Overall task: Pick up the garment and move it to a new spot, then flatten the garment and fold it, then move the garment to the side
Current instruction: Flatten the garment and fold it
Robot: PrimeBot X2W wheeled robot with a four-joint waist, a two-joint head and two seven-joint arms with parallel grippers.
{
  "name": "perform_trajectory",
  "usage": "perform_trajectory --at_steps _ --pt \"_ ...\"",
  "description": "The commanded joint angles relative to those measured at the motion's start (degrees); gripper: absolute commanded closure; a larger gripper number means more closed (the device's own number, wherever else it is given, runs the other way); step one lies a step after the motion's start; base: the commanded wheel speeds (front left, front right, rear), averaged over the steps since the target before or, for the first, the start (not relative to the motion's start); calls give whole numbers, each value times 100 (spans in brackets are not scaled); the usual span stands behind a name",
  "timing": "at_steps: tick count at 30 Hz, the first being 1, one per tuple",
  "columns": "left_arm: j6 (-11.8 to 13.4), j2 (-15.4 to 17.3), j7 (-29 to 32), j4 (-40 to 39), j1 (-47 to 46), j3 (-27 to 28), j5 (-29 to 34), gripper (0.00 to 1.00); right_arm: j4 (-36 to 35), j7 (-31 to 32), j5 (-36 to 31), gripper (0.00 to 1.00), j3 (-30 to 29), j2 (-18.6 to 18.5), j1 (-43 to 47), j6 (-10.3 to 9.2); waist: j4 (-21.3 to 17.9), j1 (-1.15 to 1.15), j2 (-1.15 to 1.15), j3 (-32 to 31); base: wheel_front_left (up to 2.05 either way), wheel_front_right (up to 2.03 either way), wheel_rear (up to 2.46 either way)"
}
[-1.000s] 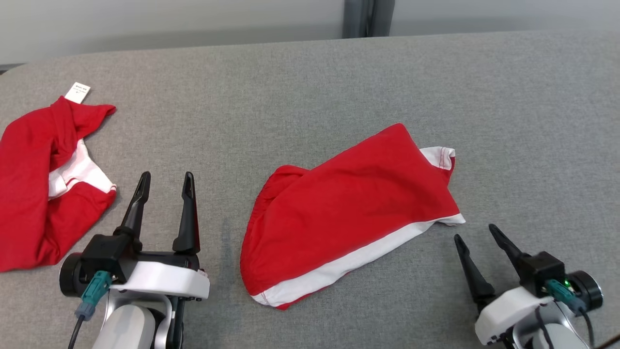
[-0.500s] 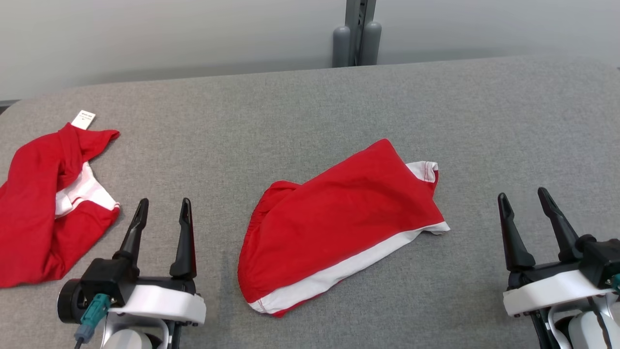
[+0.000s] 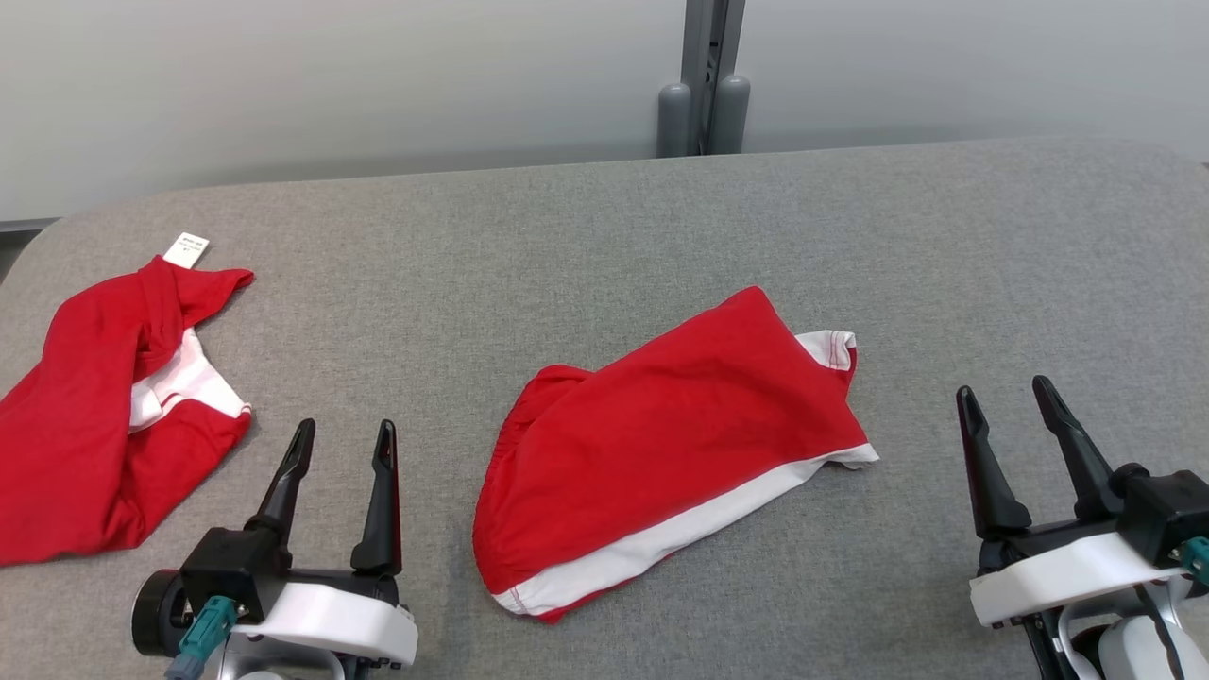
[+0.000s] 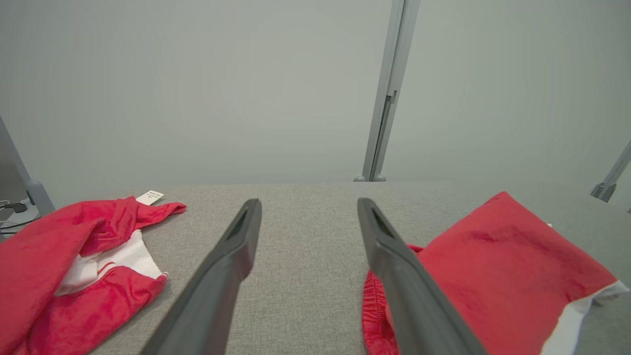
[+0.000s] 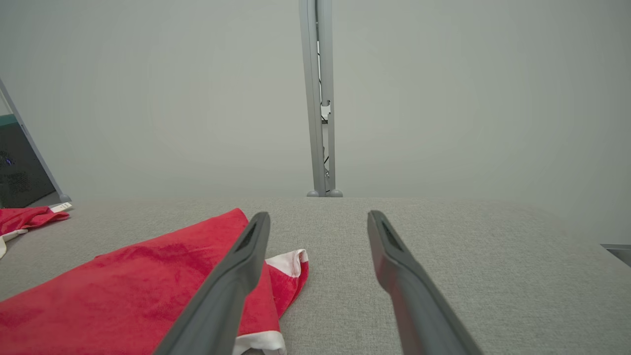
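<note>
A red garment with a white band lies folded in the middle of the grey table; the wrist views show it too. A second red and white garment lies crumpled at the far left, with a white tag at its far tip. My left gripper stands open and empty between the two garments. To the right of the folded one, my right gripper is open and empty, clear of the cloth.
The table's far edge meets a pale wall, where a grey post stands behind the middle. The table's left corner is rounded near the crumpled garment. Bare grey cloth stretches across the back and right of the table.
The head camera has tilted up, showing more wall. My right gripper has drawn away from the folded garment's near right corner, upward. The garments lie as before.
</note>
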Motion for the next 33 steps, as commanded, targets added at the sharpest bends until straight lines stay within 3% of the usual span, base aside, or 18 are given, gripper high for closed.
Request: perform_trajectory --at_steps 1,17,33 --pt "16 32 0 -28 31 5 -15 0 -1 -6 24 0 -10 -22 18 1 2 0 0 5 0 0 0" --pt "43 32 -1 -100 -233 -90 11 0 383 269 391 0 162 -138 -235 1 113 0 0 305 0 0 0" --pt "-58 -118 -129 92 -676 -226 45 0 1534 779 947 0 1389 -380 -1285 1 389 0 0 833 0 0 0"
